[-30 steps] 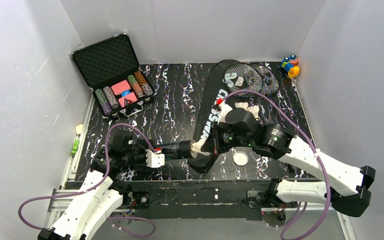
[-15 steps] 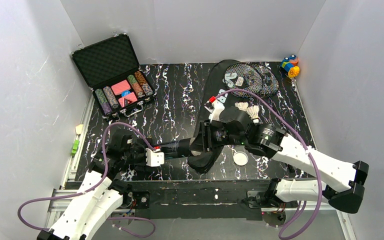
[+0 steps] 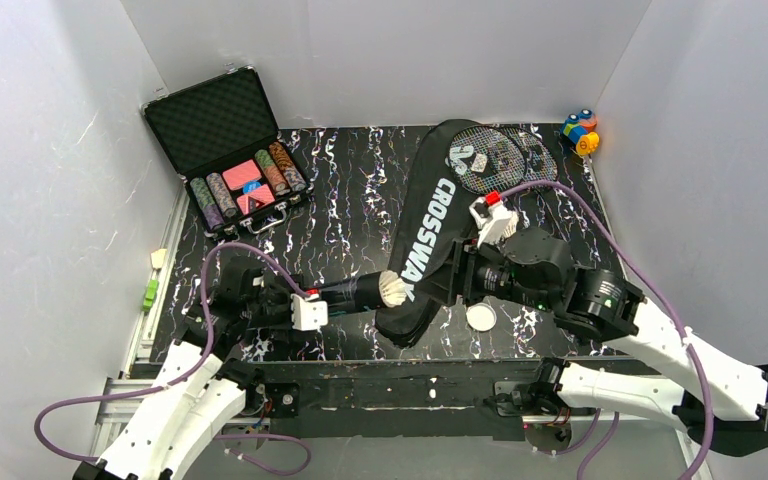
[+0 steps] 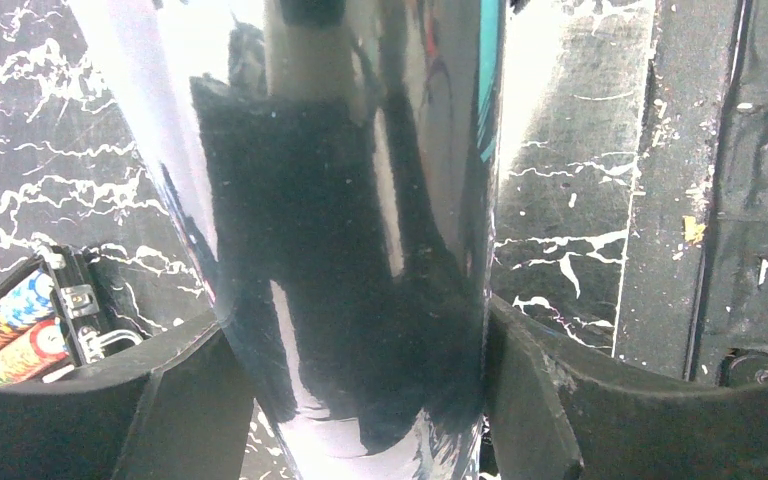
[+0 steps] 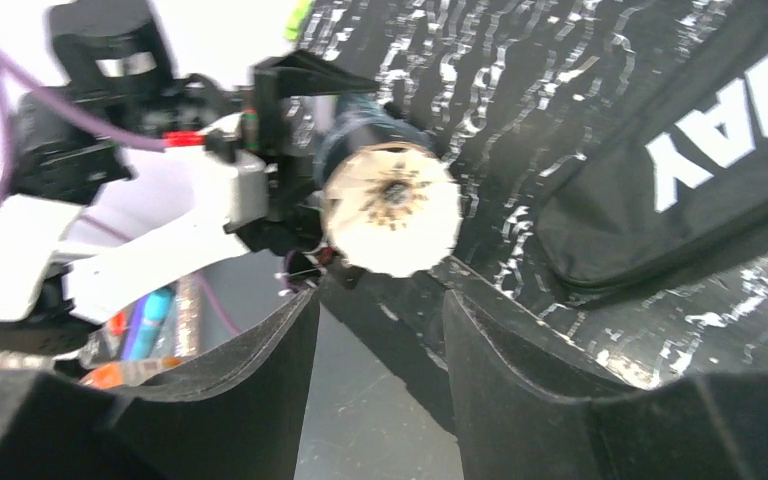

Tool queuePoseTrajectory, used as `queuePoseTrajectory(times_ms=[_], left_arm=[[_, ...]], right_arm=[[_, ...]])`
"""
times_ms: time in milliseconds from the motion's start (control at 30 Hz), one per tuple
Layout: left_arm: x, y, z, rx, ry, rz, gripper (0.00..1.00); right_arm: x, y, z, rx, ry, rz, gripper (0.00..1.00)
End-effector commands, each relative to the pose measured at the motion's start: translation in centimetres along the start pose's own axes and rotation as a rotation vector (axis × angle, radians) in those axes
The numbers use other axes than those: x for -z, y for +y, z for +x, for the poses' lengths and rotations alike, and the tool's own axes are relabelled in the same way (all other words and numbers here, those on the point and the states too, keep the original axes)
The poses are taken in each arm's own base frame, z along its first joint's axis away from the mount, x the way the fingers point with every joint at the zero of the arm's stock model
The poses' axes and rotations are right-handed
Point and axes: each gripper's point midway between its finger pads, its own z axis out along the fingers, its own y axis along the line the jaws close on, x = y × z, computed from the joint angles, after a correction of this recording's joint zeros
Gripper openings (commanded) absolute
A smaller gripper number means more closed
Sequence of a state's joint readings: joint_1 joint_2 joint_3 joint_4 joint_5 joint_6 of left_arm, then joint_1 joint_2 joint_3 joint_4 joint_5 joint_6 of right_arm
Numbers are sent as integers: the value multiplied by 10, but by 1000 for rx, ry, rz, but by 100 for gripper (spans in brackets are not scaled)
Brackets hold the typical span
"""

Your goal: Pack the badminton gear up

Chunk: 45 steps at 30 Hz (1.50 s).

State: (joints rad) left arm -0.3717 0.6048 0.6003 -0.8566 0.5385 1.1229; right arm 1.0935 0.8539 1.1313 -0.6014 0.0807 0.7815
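Right arm (image 3: 600, 300) has withdrawn; a shuttlecock (image 3: 393, 291) plugs the tube (image 3: 355, 296), hiding its inside.

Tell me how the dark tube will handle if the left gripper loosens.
The tube looks glossy, so it may slip in the left gripper. Round, it would probably roll if set down. With a shuttlecock at its open mouth, tilting might spill it.

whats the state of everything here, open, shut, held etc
tube: uncapped, held level, shuttlecock in its mouth
lid: off, lying flat
left gripper: shut on tube
right gripper: open, empty
bag: lying flat, zip state unclear
poker chip case: open
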Motion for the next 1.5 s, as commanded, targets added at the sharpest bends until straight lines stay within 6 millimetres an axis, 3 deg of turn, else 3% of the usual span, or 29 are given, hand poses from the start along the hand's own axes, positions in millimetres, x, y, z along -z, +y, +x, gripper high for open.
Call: queuePoseTrajectory(times_ms=[0,200,433,900,1033,1133,1233,1367,1467], left_arm=[[10,17,-27,-33,-81,-43,22],[13,18,-32,-30,-96,-47,22],[13,18,-33,-22,-98,-46,22],[15,19,-39,-20,-119,-52,22],[14,17,-38,-13,-123,-45,22],[14,17,-35,-8,-110,-50,22],[13,15,-31,-7,-96,-52,22],[9,11,-25,-8,-83,-42,22],[8,9,-21,-11,-74,-38,22]], right_arm=[[-18,-43,16,1,30,193,58],[-34,-42,8,-21,-22,178,68],[-50,-41,9,-43,-28,152,67],[-91,-40,30,-56,72,132,58],[-102,-32,24,-15,81,115,69],[-91,-16,6,-11,43,81,78],[-61,-6,-19,-29,-48,52,82],[-22,-23,-32,-90,-131,80,85],[-5,-61,-26,-194,-147,192,86]])
